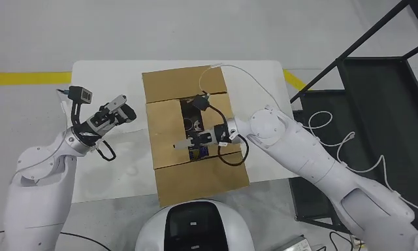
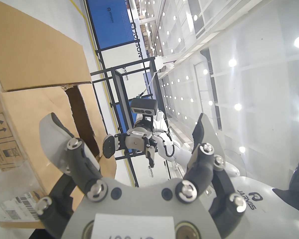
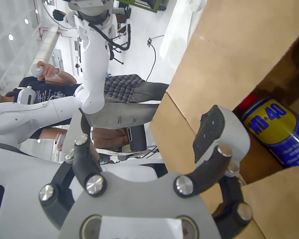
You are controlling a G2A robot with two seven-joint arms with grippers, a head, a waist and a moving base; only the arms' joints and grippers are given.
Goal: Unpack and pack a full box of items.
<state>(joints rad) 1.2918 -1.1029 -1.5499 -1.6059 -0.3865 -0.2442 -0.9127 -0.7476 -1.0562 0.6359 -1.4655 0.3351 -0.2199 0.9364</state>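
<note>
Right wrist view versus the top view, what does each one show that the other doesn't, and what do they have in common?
Right wrist view: a blue and yellow spray can with a red cap inside the cardboard box. Top view: the white table, the box's flaps spread outward, and the left gripper open over the table beside the box. Shared: the box and the right gripper, open at the edge of its opening.

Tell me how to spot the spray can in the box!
Start at the big brown cardboard box on the white table. Look into the dark opening between its flaps, beside the right claw. The spray can sits there, blue and yellow with a red cap, the only bright thing against the brown cardboard.
</note>
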